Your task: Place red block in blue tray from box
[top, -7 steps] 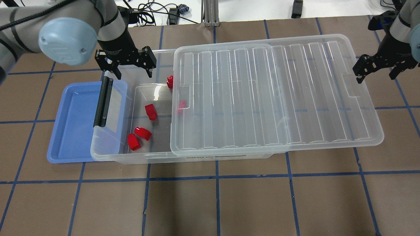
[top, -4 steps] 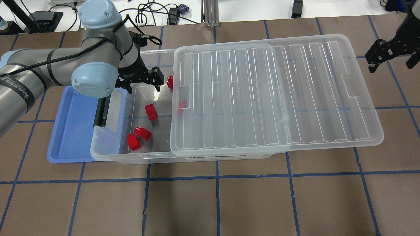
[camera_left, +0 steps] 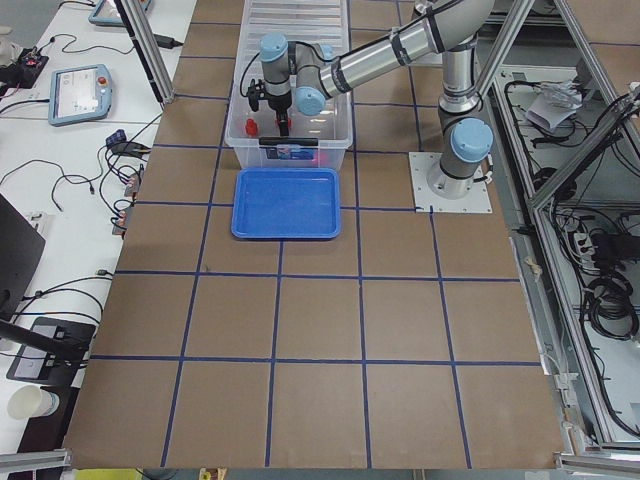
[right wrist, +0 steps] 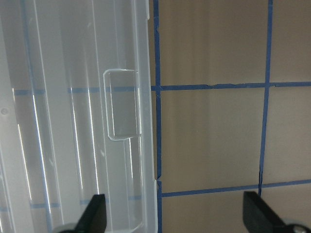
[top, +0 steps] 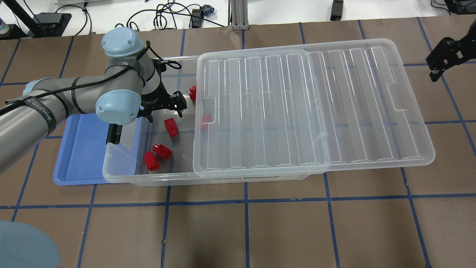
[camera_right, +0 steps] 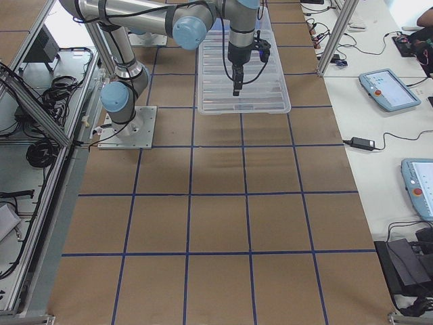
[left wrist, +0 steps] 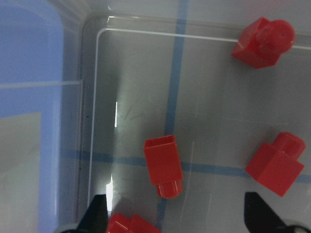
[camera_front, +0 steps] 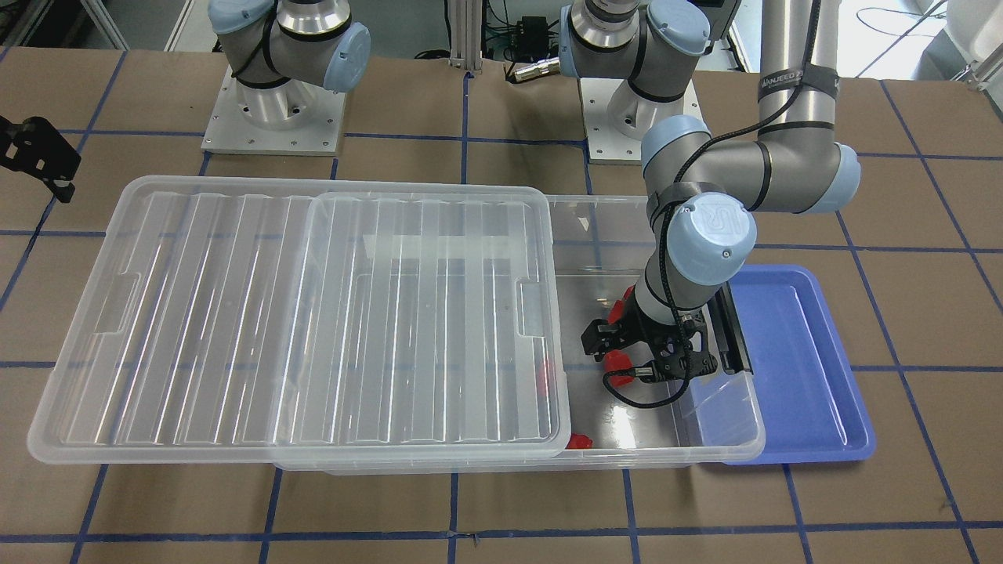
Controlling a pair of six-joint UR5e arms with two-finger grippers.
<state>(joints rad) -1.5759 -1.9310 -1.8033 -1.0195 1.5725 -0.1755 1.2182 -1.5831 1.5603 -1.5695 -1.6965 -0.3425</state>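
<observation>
The box (top: 148, 179) is a clear bin whose ribbed lid (top: 308, 104) is slid to the right, leaving the left end open. Several red blocks lie inside: one (top: 171, 126) in the middle, two (top: 156, 155) near the front wall, one (top: 192, 92) at the back. The blue tray (top: 80, 149) lies partly under the box's left end. My left gripper (top: 165, 111) is open and low inside the open end. In the left wrist view (left wrist: 177, 218) the middle block (left wrist: 164, 165) lies just ahead, between the fingers. My right gripper (top: 446, 56) is open and empty beyond the lid's right end.
A black latch bar (top: 113, 134) stands at the box's left end, over the tray. The lid overhangs the box on the right; its handle notch (right wrist: 120, 104) shows in the right wrist view. One red block (top: 206, 119) lies under the lid's edge. The table is brown with blue tape lines.
My left gripper has come down from above the box's back rim into the open end, towards the middle red block. My right gripper has drawn back, away from the lid.
</observation>
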